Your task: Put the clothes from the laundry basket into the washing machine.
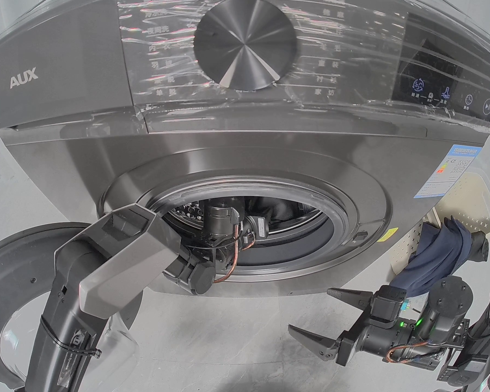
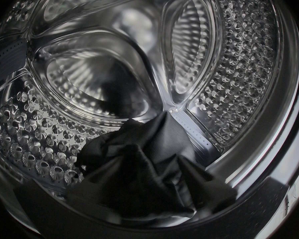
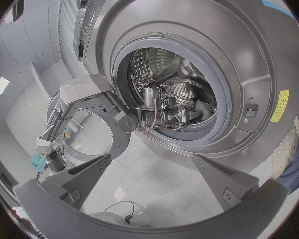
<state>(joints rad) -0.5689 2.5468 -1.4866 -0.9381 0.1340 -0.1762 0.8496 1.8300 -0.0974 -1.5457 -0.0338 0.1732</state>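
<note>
The left gripper (image 3: 192,114) sits inside the washing machine (image 1: 288,153) drum (image 2: 242,67); it is partly open. A dark garment (image 2: 146,170) lies at the drum's front lip, so it is best pushed deeper before the arm backs straight out. The right gripper (image 1: 310,311) hangs spread apart near the navy garment (image 1: 435,257) draped over the laundry basket (image 1: 473,202).
</note>
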